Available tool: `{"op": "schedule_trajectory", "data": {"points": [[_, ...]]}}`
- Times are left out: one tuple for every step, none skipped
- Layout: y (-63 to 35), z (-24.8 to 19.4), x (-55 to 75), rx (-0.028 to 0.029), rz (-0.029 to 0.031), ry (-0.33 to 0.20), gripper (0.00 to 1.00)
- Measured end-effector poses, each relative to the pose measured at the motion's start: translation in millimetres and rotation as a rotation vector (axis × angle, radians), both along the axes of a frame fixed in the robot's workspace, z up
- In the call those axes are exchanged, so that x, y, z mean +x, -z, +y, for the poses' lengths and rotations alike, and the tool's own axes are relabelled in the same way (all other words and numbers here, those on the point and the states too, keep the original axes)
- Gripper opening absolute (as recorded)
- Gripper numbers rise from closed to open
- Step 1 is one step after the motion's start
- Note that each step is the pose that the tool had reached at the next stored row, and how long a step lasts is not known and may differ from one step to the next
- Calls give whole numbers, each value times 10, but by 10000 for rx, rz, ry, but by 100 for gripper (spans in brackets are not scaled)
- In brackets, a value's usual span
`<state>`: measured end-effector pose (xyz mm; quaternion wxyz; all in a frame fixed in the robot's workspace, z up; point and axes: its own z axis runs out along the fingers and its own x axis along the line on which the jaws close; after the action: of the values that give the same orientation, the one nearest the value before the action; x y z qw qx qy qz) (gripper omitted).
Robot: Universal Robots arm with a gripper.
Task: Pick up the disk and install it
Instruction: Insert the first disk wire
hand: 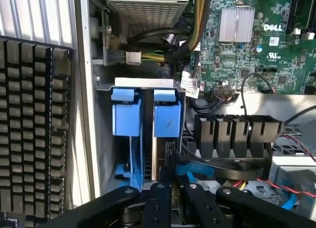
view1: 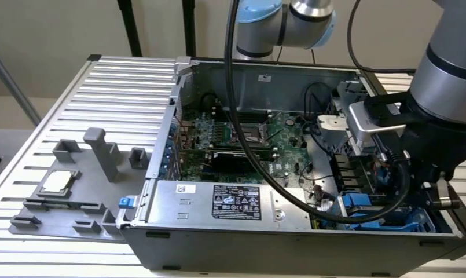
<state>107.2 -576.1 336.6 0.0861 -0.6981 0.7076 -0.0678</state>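
The gripper (hand: 170, 203) hangs low inside the open computer case (view1: 294, 243), its black linkage arms spread along the near edge of the wrist view; I cannot tell how far its fingers are parted or whether they hold anything. Directly ahead of it, toward 12 o'clock in the wrist view, 2 blue plastic carriers stand on edge side by side in the drive cage (hand: 143, 82). The disk (hand: 167, 120) seems to be the carrier nearer the motherboard (hand: 247, 40), already seated in its slot. In the exterior view the arm's wrist (view1: 418, 133) dips into the case at about 4 o'clock, above the blue carriers (view1: 371, 211), with the silver power supply (view1: 233, 202) at 6 o'clock.
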Motion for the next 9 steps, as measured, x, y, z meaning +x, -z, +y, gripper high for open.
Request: {"op": "schedule_trajectory", "data": {"points": [[4,1,-11,-4,-40,35,0],[7,3,-22,-6,-79,66,0],[10,4,-34,-8,-116,97,0],[13,6,-42,-9,-149,127,0],[16,10,-46,-13,-175,156,0],[17,17,-45,-17,-194,176,0],[19,26,-45,-20,-211,196,0],[21,37,-46,-25,-224,215,0],[22,47,-46,-33,-235,231,0]]}}
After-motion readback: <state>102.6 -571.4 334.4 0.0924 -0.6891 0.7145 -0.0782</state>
